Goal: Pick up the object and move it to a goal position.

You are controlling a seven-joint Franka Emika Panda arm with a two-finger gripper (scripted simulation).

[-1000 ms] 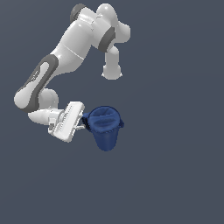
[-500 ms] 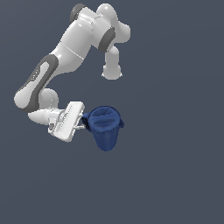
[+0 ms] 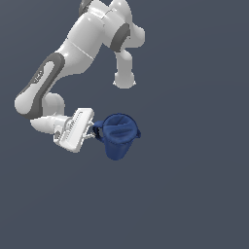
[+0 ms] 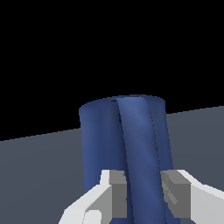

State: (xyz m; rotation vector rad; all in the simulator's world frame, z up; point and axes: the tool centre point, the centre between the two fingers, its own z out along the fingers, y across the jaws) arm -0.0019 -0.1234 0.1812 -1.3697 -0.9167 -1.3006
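Observation:
The object, a small dark blue pitcher, hangs tilted in the exterior view just to the right of my white hand. My gripper (image 3: 95, 132) grips its handle on the side nearest the hand. In the wrist view the pitcher (image 4: 100, 140) fills the centre, and its handle runs down between my grey finger pads (image 4: 117, 192). My gripper (image 4: 144, 194) is shut on that handle, with one pad on each side of it. The pitcher's base is hidden from the wrist camera.
The white arm (image 3: 73, 53) arches above the hand on the exterior view's left. A flat dark grey surface (image 3: 194, 194) is all that surrounds them; no other objects or marker show.
The hand and the held pitcher sit slightly higher in the exterior view than a second ago. The grip looks the same.

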